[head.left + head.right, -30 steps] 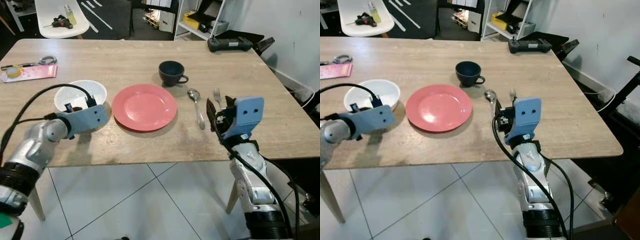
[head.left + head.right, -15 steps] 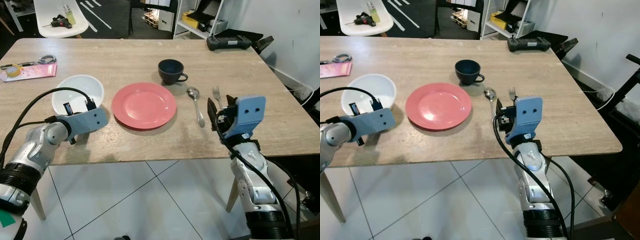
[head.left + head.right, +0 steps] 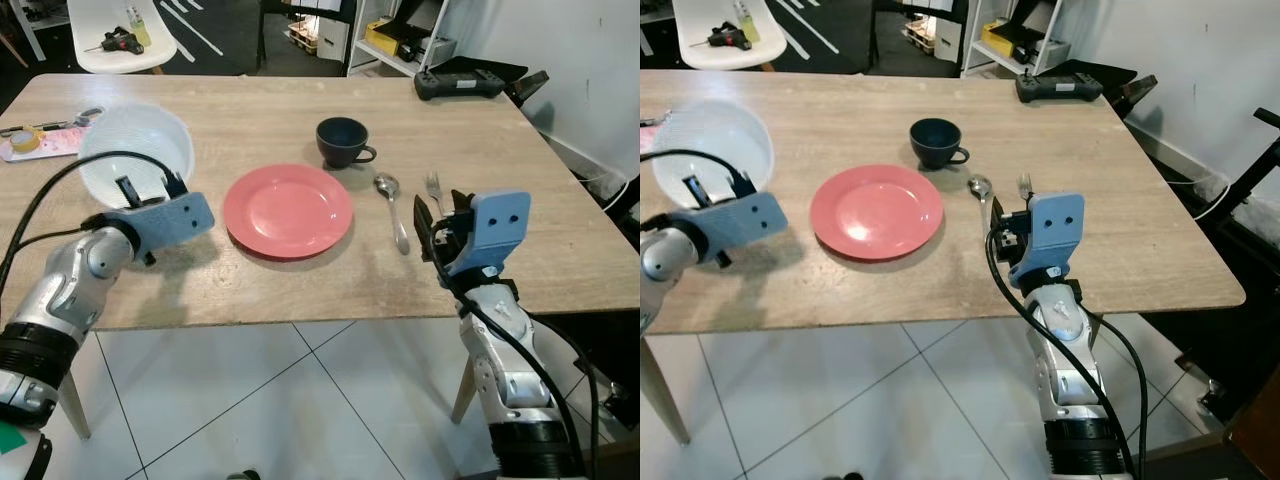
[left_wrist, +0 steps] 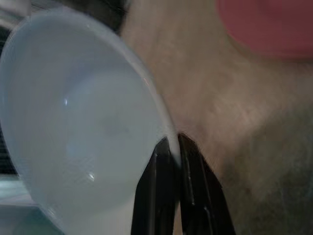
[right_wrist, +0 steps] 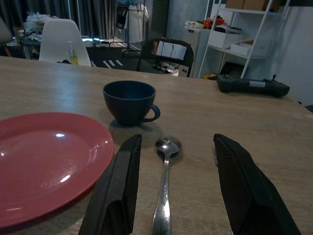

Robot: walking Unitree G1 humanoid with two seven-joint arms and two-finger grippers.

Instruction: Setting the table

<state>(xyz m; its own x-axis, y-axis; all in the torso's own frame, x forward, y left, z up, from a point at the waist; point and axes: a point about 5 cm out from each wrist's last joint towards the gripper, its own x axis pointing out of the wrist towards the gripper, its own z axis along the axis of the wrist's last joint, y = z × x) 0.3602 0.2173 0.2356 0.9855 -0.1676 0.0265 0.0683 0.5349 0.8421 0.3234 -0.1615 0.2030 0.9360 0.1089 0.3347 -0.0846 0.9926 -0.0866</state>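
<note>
On the wooden tabletop (image 3: 250, 120), a place setting lies partly laid out. Left tool (image 4: 174, 144): clenched on the near rim of the white bowl (image 3: 135, 152), one black finger inside the rim and one outside, as the left wrist view shows; the bowl is tilted, its opening facing the robot, and held over the tabletop's left part, apart from the pink plate (image 3: 288, 211). Right tool (image 5: 173, 196): released, its two black fingers (image 5: 117, 191) spread wide, grasping nothing, poised low over the near right part of the tabletop with the spoon (image 5: 164, 188) lying between them in the right wrist view.

The pink plate sits near the middle of the tabletop, close to the near edge. Behind it and slightly to the right stands a dark blue cup (image 3: 342, 143), upright, handle pointing right. The spoon lies just right of the plate, bowl end toward the cup, handle toward the robot. A fork (image 3: 435, 188) lies just right of the spoon, its near end hidden by the right tool.

At the far left edge lie a pink card (image 3: 45, 142) with a roll of tape (image 3: 26, 140) on it. A black controller (image 3: 460, 84) rests at the far right corner. Beyond the tabletop stands a white chair (image 3: 118, 30) bearing small items.
</note>
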